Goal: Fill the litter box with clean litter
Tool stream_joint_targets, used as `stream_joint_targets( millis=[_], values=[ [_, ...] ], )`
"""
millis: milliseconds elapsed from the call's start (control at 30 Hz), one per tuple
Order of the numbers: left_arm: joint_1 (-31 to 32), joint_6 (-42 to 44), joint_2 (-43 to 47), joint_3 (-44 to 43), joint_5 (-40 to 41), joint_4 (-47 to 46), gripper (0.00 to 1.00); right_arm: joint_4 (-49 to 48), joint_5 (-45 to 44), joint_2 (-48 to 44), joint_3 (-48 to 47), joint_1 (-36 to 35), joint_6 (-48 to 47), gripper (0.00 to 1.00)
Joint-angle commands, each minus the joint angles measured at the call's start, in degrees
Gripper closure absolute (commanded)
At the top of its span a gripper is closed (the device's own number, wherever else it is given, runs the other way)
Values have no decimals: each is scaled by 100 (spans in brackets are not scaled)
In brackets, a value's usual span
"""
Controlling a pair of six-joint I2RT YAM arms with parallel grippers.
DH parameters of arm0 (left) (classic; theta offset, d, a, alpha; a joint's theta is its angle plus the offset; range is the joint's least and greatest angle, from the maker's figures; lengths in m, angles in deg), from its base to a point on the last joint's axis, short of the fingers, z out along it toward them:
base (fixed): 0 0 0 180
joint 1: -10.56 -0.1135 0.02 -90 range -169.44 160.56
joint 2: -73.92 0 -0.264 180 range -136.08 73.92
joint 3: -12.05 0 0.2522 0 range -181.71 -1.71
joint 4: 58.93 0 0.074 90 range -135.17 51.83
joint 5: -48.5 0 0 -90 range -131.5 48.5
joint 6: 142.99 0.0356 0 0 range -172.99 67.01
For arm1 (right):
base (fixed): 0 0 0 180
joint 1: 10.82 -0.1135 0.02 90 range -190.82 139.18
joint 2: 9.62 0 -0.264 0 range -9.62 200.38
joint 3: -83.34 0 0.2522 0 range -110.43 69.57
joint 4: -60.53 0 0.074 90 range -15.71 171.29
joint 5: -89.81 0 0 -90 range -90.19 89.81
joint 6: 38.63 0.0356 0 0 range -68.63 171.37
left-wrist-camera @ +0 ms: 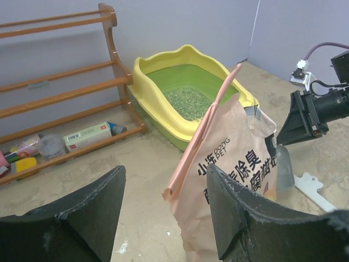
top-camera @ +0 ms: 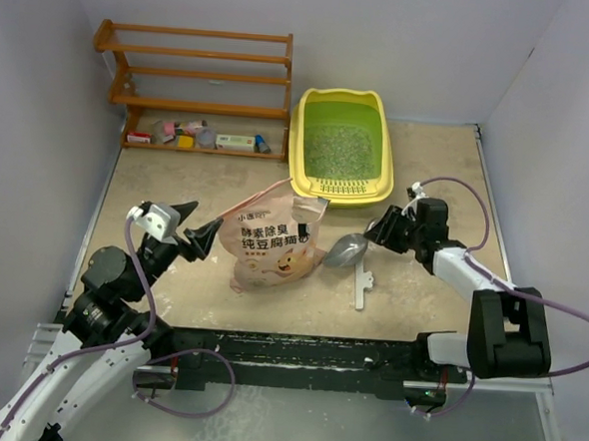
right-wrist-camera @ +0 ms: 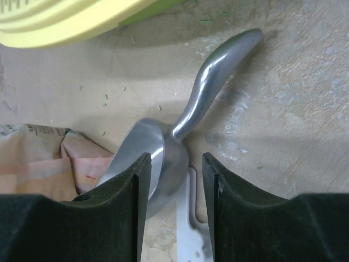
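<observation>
We see the left gripper (top-camera: 205, 216) spread, just beside the edge of the bag (top-camera: 270, 244); the right gripper (right-wrist-camera: 175, 158), spread too, hangs over the scoop (right-wrist-camera: 214, 70) near the litter box (right-wrist-camera: 54, 27) rim

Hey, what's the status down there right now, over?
Left gripper open, empty, beside bag. Right gripper open over scoop lying on table. Litter box holds some litter. Bag upright before box.

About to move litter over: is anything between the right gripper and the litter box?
Nothing visible does. Only bare table lies between the right gripper and the litter box; the bag stands left of that path.
</observation>
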Motion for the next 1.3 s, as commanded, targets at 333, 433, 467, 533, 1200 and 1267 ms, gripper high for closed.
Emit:
stream_joint_targets(
  millis=[333,433,467,533,1200,1267],
  values=[
    [-32,-285,100,-113,227,166,33,-91,223,-258,-307,29,-128,52],
    [-32,-469,350,-211,317,361,31,239,604,-791,-376,29,-341,49],
    [-33,-552,443,-237,369,438,26,263,796,-986,-387,29,-414,49],
    [-32,-711,671,-235,384,494,18,-30,1188,-1315,-398,22,-504,46],
    [-32,-728,5,-48,-299,213,10,-3565,3619,184,-891,-346,257,46],
    [-32,-701,-53,-28,-265,227,9,-4261,3848,517,-855,-383,506,44]
  ],
)
